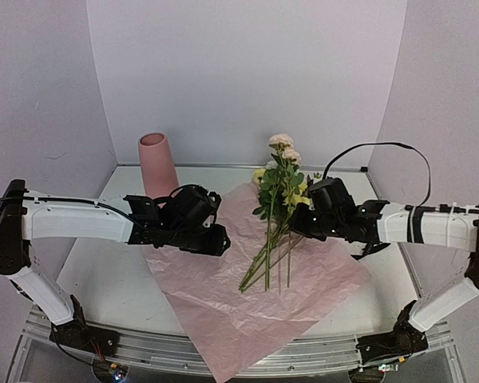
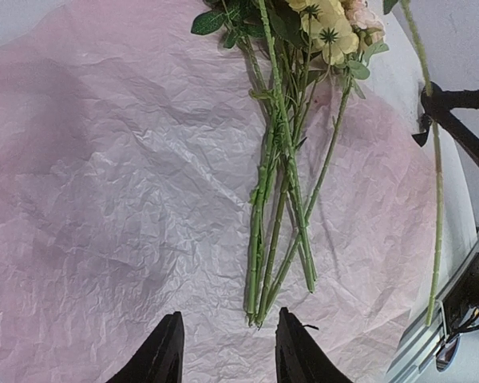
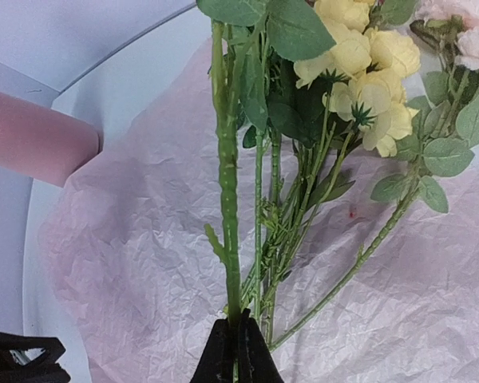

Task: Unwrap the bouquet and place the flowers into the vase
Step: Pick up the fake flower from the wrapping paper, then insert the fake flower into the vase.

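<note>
The right claw (image 3: 233, 323) is pinched fully shut on one thick green stem (image 3: 226, 199), gripping it near the middle, so a long part of it hangs below the jaws. The left claw (image 2: 229, 315) is partly open and holds nothing; it hovers over the cut ends of the other stems.

The flowers (image 1: 281, 171) are right of centre. Most lie loose on the opened pink paper (image 1: 223, 319), blooms toward the far side and stem ends toward the near side, while the held one rises out of the bunch. The vase (image 1: 157, 165) stands at the far left, off the paper on the white table (image 1: 96, 263) and well apart from the flowers.

The nearest risk is tangling: the held stem's leaves sit in among its neighbours' foliage, so pulling it away could drag other flowers across the paper or off it. A mid-stem grip on a thin, top-heavy stem may also let it swing in the jaws (the bloom end is the heavy end), leaving the cut end badly aimed. The left arm lies between the flowers and the vase, so a straight path across invites a collision. And a stem that misses the narrow mouth could push the tall vase over.
</note>
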Motion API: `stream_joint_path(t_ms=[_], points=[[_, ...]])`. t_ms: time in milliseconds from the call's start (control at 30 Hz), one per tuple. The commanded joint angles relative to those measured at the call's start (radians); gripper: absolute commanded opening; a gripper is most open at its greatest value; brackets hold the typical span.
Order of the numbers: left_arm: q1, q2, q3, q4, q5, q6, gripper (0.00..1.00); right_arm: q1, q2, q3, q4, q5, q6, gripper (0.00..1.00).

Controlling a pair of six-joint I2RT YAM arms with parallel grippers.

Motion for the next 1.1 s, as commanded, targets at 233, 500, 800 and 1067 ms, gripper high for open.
stream_joint_path(t_ms=[233, 500, 800, 1067], points=[[-0.017, 0.01, 0.078, 0.058, 0.021, 0.008, 0.4, -0.002, -0.29, -0.234, 0.308, -0.097, -0.287, 0.0], [-0.033, -0.09, 0.051, 0.281, 0.127, -0.003, 0.61, -0.001, -0.406, -0.293, 0.417, -0.229, -0.339, 0.0], [-0.038, -0.148, 0.078, 0.516, 0.198, 0.037, 0.77, -0.001, -0.44, -0.292, 0.502, -0.39, -0.295, 0.01], [-0.038, -0.056, 0.223, 0.517, 0.222, 0.078, 0.74, 0.0, -0.457, -0.293, 0.569, -0.505, -0.276, 0.01]])
